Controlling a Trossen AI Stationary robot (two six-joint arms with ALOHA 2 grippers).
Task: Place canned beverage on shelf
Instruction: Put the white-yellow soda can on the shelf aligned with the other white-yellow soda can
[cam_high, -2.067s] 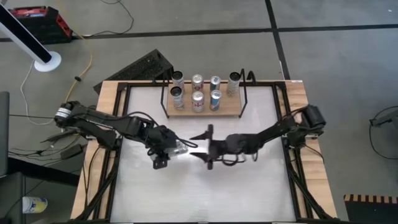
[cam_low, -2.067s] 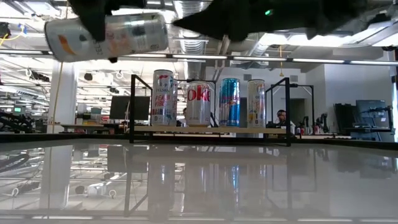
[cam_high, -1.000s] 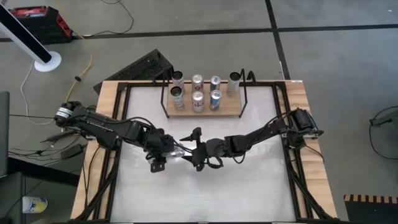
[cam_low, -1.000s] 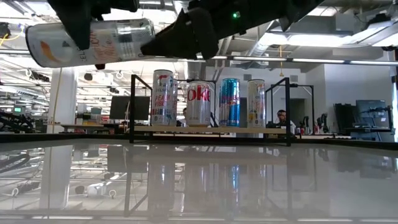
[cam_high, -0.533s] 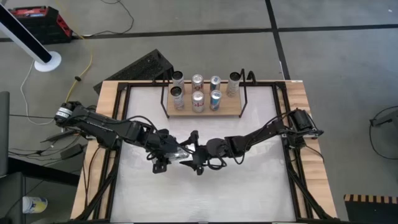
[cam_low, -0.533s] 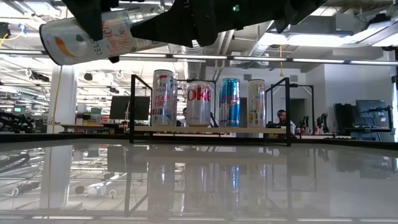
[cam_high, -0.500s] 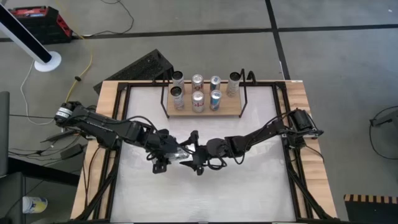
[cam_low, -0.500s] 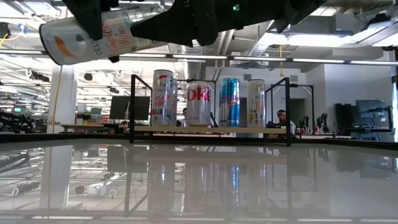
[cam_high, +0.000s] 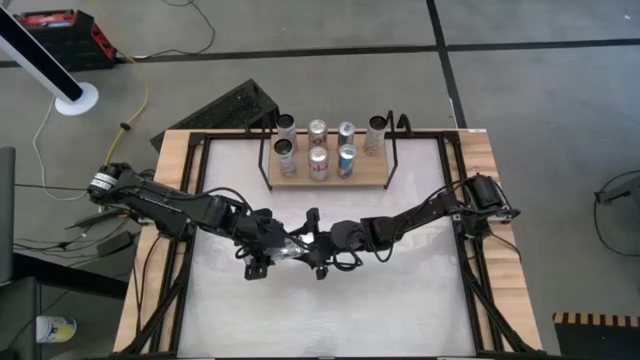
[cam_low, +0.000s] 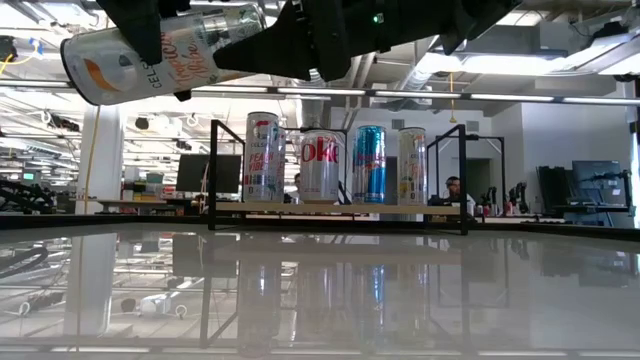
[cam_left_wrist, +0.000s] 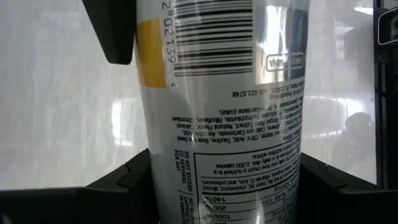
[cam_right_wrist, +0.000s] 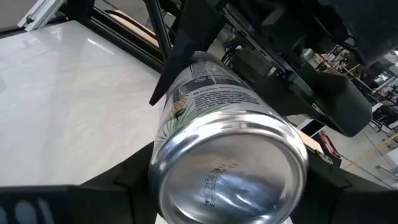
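Right gripper (cam_high: 307, 246) has slid left across the white tabletop, from a clear gap away to straddling the free end of the silver, white-labelled beverage can (cam_high: 289, 245). Left gripper (cam_high: 262, 240), clamped on that can mid-air, has drifted slightly toward the near edge. Can tilts more now; earlier near level.

A red-black case (cam_high: 60, 32) and white fan base (cam_high: 75, 98) sit on the floor.
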